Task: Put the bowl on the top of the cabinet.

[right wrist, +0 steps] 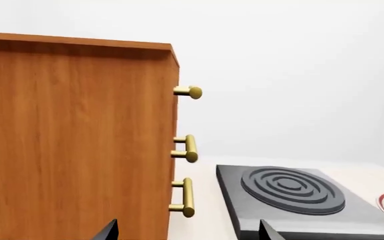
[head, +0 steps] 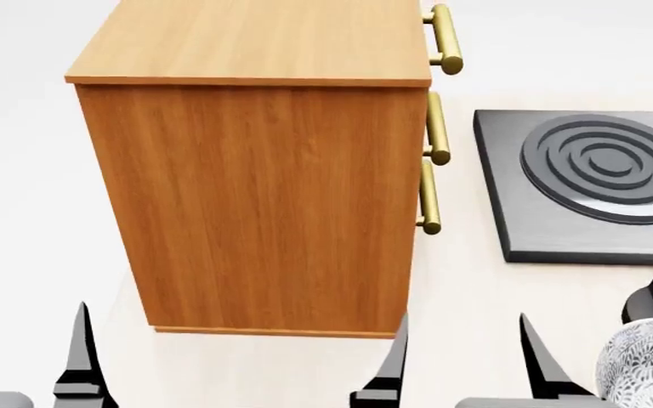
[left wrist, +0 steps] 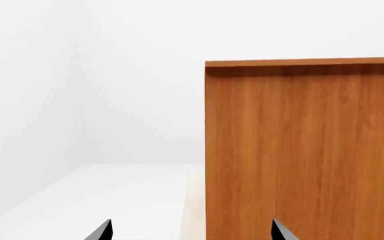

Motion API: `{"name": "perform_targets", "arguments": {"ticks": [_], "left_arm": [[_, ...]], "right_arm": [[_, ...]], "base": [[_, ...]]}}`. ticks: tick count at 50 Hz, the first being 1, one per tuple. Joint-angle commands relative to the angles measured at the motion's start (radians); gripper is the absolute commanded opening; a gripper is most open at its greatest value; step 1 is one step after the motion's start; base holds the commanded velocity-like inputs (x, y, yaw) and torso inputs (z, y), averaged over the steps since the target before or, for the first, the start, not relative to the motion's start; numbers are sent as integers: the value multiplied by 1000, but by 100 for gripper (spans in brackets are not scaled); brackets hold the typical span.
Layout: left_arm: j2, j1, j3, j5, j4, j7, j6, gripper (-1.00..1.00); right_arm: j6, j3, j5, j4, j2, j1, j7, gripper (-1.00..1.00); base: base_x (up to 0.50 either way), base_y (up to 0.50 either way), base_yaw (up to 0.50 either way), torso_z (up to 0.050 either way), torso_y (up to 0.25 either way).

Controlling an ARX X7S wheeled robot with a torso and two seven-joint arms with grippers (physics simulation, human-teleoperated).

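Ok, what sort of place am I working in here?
Probably a simulated kitchen counter: a black stove plate with ring burner, a wood cabinet with brass handles, and a patterned bowl beside it.

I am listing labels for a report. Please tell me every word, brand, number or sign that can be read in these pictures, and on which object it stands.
None: no view shows any readable text.
The cabinet shows only wood grain and brass handles.
The burner plate carries only raised rings.
The bowl has a leaf pattern, no letters.
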Motion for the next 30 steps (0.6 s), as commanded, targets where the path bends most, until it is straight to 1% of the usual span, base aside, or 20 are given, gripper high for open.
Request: {"name": "perform_targets", "arguments": {"ticks": [1, 4, 6, 7, 8, 10, 11, 13, 17, 21, 23, 25, 30], "left_arm": [[-5, 2, 0, -6, -9, -3, 9, 100], [-6, 2, -2, -10, -12, -4, 10, 100], [-6, 3, 2, -6, -2, -9, 2, 100], [-6, 2, 4, -5, -3, -9, 2, 100], [-5, 1, 5, -5, -7, -8, 5, 100], [-5, -1, 6, -4, -9, -9, 5, 100], [-6, -1, 8, -4, -8, -9, 4, 100], [-7, -1, 9, -4, -8, -10, 4, 100], [-8, -4, 11, -4, -12, -12, 4, 100], [-8, -7, 13, -4, -11, -14, 1, 100], [-8, -9, 14, -5, -14, -14, 2, 100], [-8, -11, 16, -5, -16, -15, 2, 100], [-12, -10, 15, -7, -10, -19, -2, 100]], "right_arm": [[-14, -9, -25, 18, 8, -3, 16, 100], [-11, -14, -55, 20, 14, -6, 35, 100], [10, -19, -76, 15, 17, -4, 50, 100], [46, -16, -83, 1, 16, 0, 64, 100], [19, -16, -69, -5, 26, -7, 43, 100], [98, -6, -45, -30, 27, 5, 44, 100], [92, -7, -57, -38, 31, 3, 51, 100], [138, -25, -102, -79, 49, 5, 72, 100], [230, -28, -106, -157, 76, 7, 66, 100], [376, -11, -74, -245, 107, 20, 42, 100], [470, 4, -51, -298, 130, 24, 25, 100], [524, 24, -32, -322, 138, 27, 16, 100], [606, 121, 23, -408, 165, 3, -9, 100]], "base": [[0, 0, 0, 0, 0], [0, 0, 0, 0, 0], [0, 0, 0, 0, 0], [0, 0, 0, 0, 0], [0, 0, 0, 0, 0], [0, 0, 0, 0, 0], [0, 0, 0, 0, 0], [0, 0, 0, 0, 0], [0, 0, 0, 0, 0], [0, 0, 0, 0, 0], [0, 0, 0, 0, 0], [0, 0, 0, 0, 0], [0, 0, 0, 0, 0]]}}
